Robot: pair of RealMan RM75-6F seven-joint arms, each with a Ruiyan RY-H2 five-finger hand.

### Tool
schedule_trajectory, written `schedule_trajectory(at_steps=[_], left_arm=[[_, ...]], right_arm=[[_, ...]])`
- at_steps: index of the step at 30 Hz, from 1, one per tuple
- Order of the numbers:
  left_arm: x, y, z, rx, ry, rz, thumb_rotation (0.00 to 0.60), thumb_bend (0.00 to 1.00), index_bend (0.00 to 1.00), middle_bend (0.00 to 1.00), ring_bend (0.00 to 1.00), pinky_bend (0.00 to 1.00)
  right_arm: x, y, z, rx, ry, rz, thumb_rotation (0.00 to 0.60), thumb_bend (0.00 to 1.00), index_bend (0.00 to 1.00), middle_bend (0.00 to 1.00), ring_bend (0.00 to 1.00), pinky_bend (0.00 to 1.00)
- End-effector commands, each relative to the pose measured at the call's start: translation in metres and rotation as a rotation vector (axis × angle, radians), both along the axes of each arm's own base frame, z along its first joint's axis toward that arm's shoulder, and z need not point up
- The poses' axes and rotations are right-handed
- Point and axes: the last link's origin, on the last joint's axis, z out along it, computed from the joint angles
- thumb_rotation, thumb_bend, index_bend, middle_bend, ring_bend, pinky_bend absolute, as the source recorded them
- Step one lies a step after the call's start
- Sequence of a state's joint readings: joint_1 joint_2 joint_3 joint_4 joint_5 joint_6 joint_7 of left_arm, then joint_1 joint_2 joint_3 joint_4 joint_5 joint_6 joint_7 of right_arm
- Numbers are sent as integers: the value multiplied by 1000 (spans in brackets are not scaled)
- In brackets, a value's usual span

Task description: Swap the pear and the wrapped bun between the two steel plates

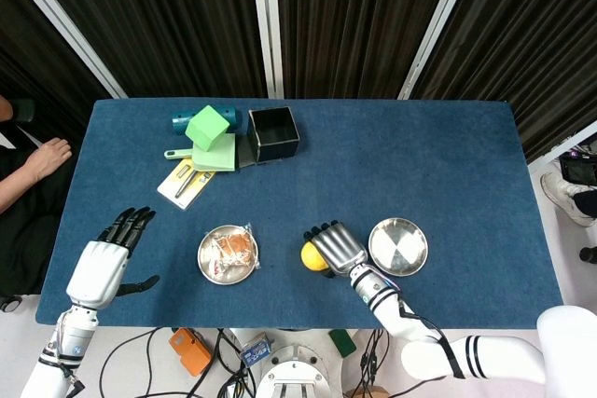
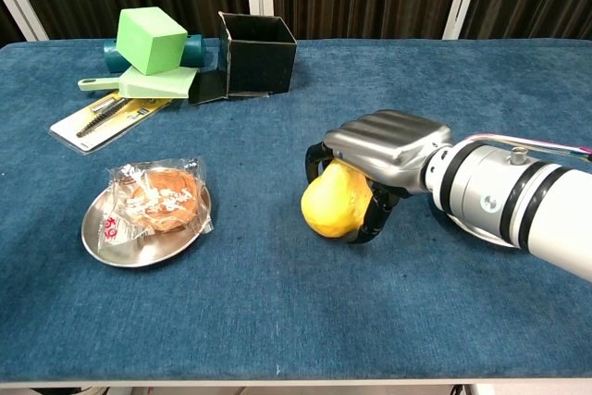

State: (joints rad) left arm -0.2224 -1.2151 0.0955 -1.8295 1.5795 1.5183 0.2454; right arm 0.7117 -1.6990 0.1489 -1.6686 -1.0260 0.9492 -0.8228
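Yellow pear [image 2: 331, 205] on table — right hand [image 2: 384, 153] fingers [image 2: 317, 160] wrapped around it.

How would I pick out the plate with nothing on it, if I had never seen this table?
Start at the blue table and follow its near edge to the two round steel plates. The empty plate is the one on the right, just beyond the right hand, which is wrapped around the yellow pear. Its neighbour, the left plate, carries a wrapped bun; this one shows only bare shiny metal.

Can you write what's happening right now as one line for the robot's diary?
right hand: grips yellow pear on blue table | left hand: open, idle | wrapped bun: on left steel plate | right steel plate: empty
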Motion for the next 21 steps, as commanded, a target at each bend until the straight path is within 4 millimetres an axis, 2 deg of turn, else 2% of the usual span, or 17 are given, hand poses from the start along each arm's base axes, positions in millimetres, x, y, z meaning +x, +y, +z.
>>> schedule_trajectory(at_steps=[1, 5, 8, 12, 16, 19, 21], left_arm=[[0, 0, 0, 2, 0, -2, 600, 0, 62, 68, 60, 315], [-1, -2, 3, 14, -3, -2, 600, 0, 62, 68, 60, 315], [-3, -4, 7, 28, 4, -7, 600, 0, 62, 68, 61, 315], [-8, -4, 8, 30, 9, 4, 600, 0, 61, 67, 60, 315], [-11, -2, 5, 12, 16, 19, 600, 0, 62, 57, 61, 315], [-10, -1, 1, 1, 22, 18, 600, 0, 62, 57, 60, 315], [-10, -1, -1, -4, 25, 17, 600, 0, 61, 57, 60, 315]], right_arm=[[2, -1, 7, -29, -30, 1, 600, 403, 722, 629, 642, 692], [-4, -5, 31, -112, -55, 24, 600, 412, 740, 645, 656, 706], [-24, -8, 56, -205, -16, 40, 600, 411, 732, 645, 656, 706], [-65, -10, 84, -283, 52, 4, 600, 411, 709, 644, 654, 706], [-99, -12, 93, -277, 81, -56, 600, 411, 666, 644, 629, 709], [-115, -11, 91, -249, 83, -84, 600, 411, 637, 644, 608, 703], [-121, -11, 89, -235, 84, -84, 600, 411, 583, 631, 576, 676]])
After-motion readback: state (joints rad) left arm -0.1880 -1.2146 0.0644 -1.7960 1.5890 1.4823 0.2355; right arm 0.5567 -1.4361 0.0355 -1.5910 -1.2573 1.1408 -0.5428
